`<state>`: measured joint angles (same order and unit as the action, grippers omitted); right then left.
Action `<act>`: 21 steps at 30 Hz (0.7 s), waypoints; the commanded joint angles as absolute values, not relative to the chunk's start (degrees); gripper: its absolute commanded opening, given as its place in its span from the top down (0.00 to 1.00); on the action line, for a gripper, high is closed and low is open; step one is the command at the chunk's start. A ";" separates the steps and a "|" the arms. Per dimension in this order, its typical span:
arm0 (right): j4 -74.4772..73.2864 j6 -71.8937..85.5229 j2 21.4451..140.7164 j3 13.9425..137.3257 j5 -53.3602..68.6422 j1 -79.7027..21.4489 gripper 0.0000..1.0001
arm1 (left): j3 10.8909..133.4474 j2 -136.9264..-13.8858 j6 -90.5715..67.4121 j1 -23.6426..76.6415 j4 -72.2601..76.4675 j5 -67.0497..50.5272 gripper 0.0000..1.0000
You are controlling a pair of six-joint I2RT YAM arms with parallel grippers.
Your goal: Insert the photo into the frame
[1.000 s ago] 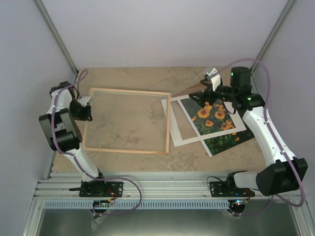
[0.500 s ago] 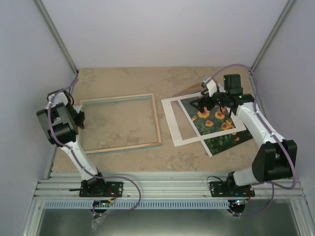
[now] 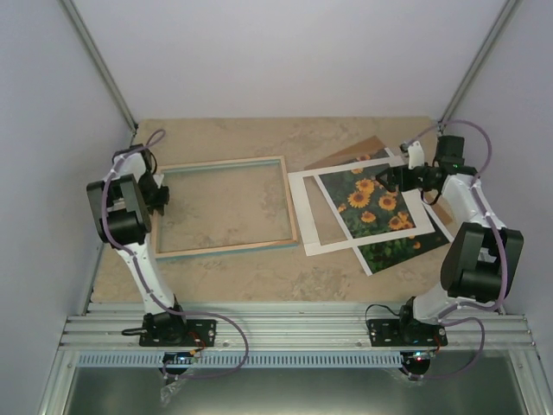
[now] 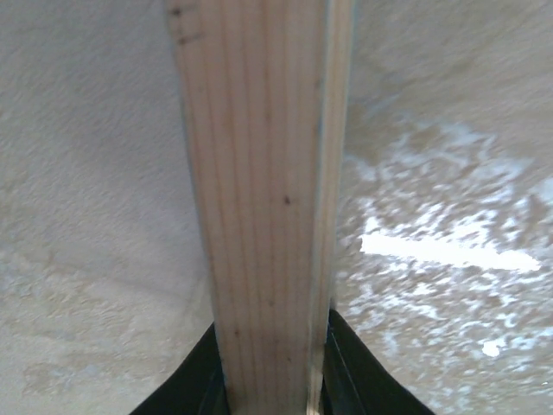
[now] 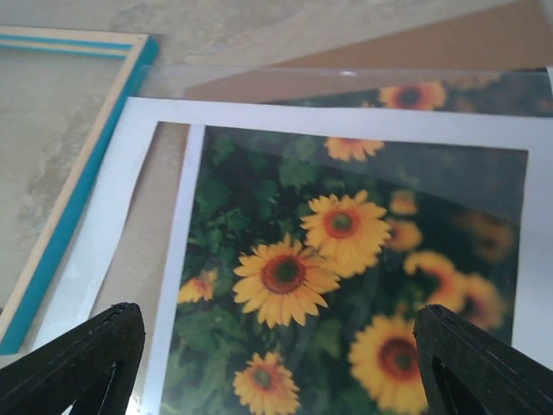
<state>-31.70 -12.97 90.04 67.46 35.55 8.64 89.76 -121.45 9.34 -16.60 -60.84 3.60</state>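
Note:
The frame (image 3: 226, 206) lies back-up at the left centre, with pale wood rails and a turquoise edge showing. My left gripper (image 3: 156, 192) is shut on its left rail; in the left wrist view the wooden rail (image 4: 259, 199) runs between my black fingers (image 4: 197, 387). The sunflower photo (image 3: 374, 203) lies at the right under the white mat (image 3: 315, 226). My right gripper (image 3: 390, 176) hovers open and empty above the photo's far part. In the right wrist view the photo (image 5: 328, 259) fills the space between my wide-apart fingertips (image 5: 82, 363).
A brown backing panel (image 3: 361, 152) lies beneath the photo at the back right and also shows in the right wrist view (image 5: 449, 43). The frame's right rail (image 5: 78, 199) sits close to the mat's left edge (image 5: 108, 233). Walls enclose both sides.
The frame has shifted back to the right, toward the mat, still held by my left gripper. My right gripper has moved right and a little nearer, over the photo.

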 commanded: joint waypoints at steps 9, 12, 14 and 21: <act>-33.10 -11.17 92.84 65.37 36.66 16.78 0.14 | 89.54 -125.88 4.88 -8.08 -53.92 5.41 1.00; -33.16 -11.16 93.51 65.64 36.65 18.23 0.15 | 89.05 -125.77 3.89 -6.71 -53.30 4.36 1.00; -33.25 -11.08 93.85 65.72 36.44 18.81 0.15 | 88.60 -125.53 3.43 -5.55 -52.76 4.47 1.00; -32.40 -10.10 94.88 65.74 36.62 19.07 0.16 | 89.20 -125.95 0.59 -2.99 -52.02 5.12 1.00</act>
<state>-32.71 -11.44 93.71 65.82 35.77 18.85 90.80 -122.17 3.64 -5.32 -57.32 3.38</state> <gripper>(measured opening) 0.849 0.204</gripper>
